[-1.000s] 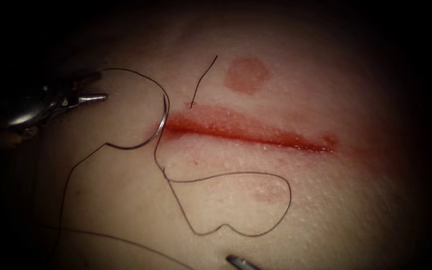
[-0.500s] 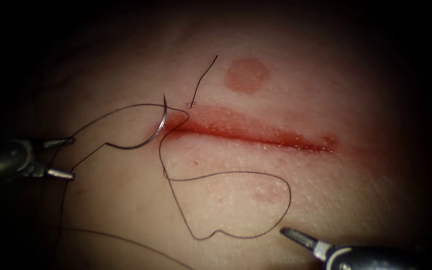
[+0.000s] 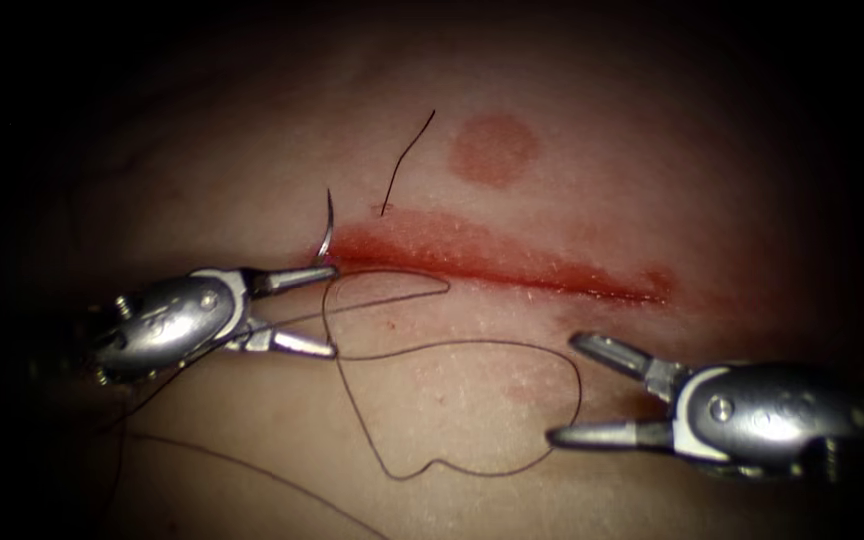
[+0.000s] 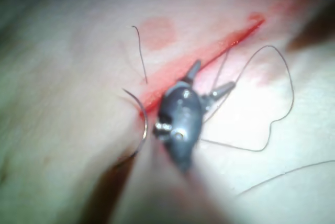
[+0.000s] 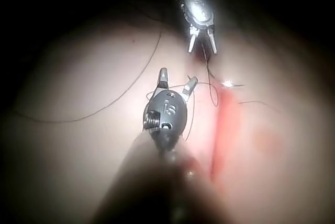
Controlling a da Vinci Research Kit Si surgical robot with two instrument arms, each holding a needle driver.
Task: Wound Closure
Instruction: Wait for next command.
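Observation:
The cut (image 3: 512, 262) runs across the tissue, wet with red fluid. The curved needle (image 3: 327, 225) rests at the cut's left end, one end pointing up; its lower curve is hidden behind the left tool. I cannot tell whether it is in the tissue. The left tool (image 3: 330, 310) stands open just below the cut's left end, its upper jaw over the needle and thread running between its jaws, gripping nothing. The right tool (image 3: 564, 390) is open below the cut, holding nothing, beside the thread loop (image 3: 472, 470). In the left wrist view, the needle (image 4: 142, 124) arcs beside the left tool (image 4: 215, 75).
A short cut end of thread (image 3: 407, 160) sticks up above the cut, near a round red mark (image 3: 493, 150). More thread trails off toward the lower left (image 3: 232, 465). In the right wrist view, the right tool (image 5: 178, 76) faces the left tool (image 5: 203, 50).
The left tool moved down and then right, up to the needle. The right tool came up from the bottom edge and a little right. The thread arc above the needle dropped below the cut.

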